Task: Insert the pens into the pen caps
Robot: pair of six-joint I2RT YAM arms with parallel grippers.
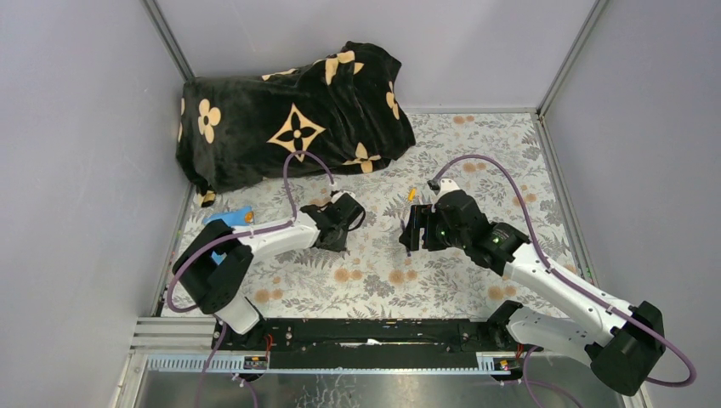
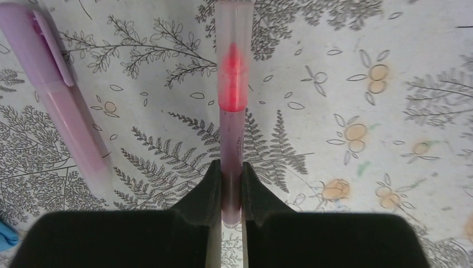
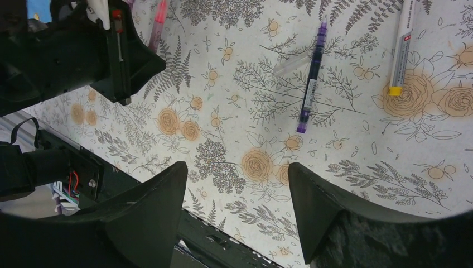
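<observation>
The left end effector (image 2: 228,167) is narrow and clamped on the red pen (image 2: 231,123) low on its barrel. The pen runs straight out ahead of the fingers (image 2: 203,192), over the counter (image 2: 362,67). Its red tip shows through what looks like a frosted cap (image 2: 234,33) over the far end. To the left of this end effector, well apart from the held pen, the pink pen (image 2: 78,139) lies slanted on the counter with the lilac cap (image 2: 39,50) on its far end, clip up.

The right end effector (image 3: 237,167) stands wide, holding nothing, above the flowered counter. Ahead of it and a little right lies the blue pen (image 3: 309,89), with a clear cap (image 3: 290,64) just beside its upper barrel; I cannot tell if they touch. Further right lies the white pen (image 3: 402,44), its yellow end nearest the end effector. The left end effector is seen far left of it, the red pen poking out past it.

From above, the left end effector (image 1: 338,229) and the right end effector (image 1: 411,229) face each other near mid-counter, apart. A black flowered blanket (image 1: 289,119) lies beyond the left one, and a blue card (image 1: 234,217) sits behind it beside the arm.
</observation>
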